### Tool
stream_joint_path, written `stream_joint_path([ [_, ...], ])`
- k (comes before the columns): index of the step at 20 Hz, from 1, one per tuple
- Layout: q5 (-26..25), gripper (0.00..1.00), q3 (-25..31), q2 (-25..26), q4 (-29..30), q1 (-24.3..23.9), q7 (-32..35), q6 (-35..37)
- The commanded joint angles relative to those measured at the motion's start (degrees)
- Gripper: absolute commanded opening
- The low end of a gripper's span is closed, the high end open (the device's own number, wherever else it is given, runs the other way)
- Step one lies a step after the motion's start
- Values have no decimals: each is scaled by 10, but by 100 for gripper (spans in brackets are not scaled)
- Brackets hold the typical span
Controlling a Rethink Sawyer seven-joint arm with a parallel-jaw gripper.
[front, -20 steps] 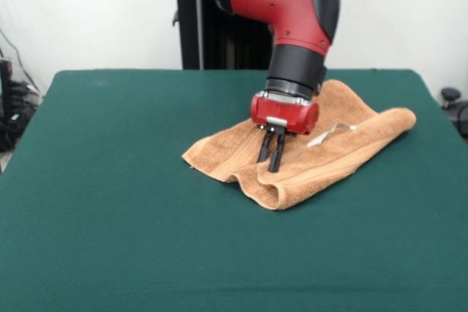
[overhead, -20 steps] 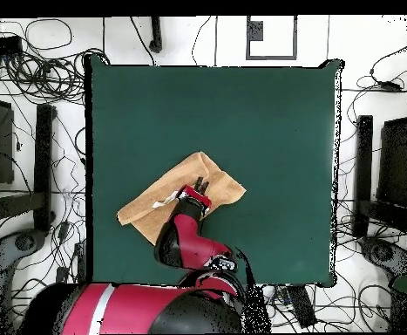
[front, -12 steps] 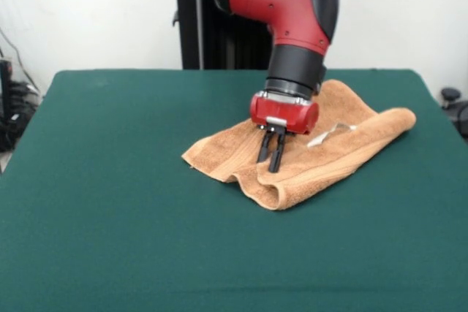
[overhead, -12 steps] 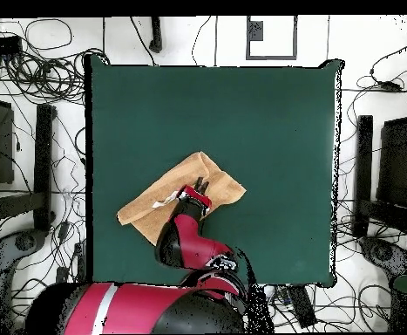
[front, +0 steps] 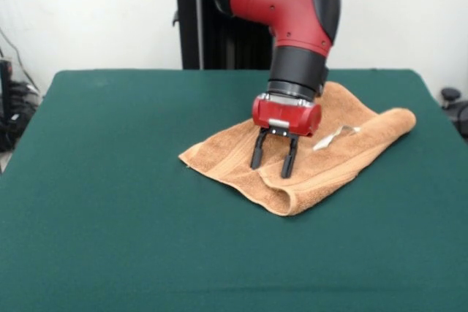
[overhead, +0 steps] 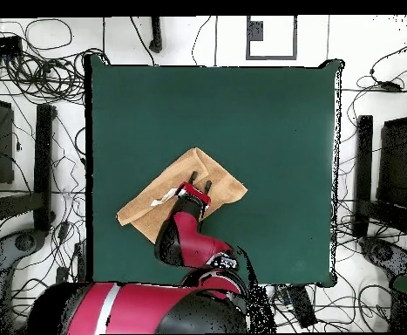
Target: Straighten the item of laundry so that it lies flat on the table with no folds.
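We count one towel (front: 322, 157) on one green table (front: 110, 202), with one white label (front: 330, 137) on it. One red arm (front: 285, 12) reaches in, carrying one gripper (front: 273, 164) (two black fingers (front: 257, 153), spread apart).

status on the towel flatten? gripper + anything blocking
Gripper open, jaws spread, over the towel. Towel not flat: doubled over, rolled fold along its front edge, white label showing. Table around it: nothing blocking.

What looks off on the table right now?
The towel isn't flat: it's doubled over, with a rounded fold at its near edge, sitting askew on the table. The open gripper stands over it.
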Motion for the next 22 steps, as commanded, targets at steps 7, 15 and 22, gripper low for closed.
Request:
stream_joint_path([
  [7, 35, 100, 53, 11, -67, 16, 38, 120],
  [15, 29, 100, 44, -22, -58, 20, 29, 184],
  [22, 16, 100, 81, -71, -25, -1, 68, 262],
])
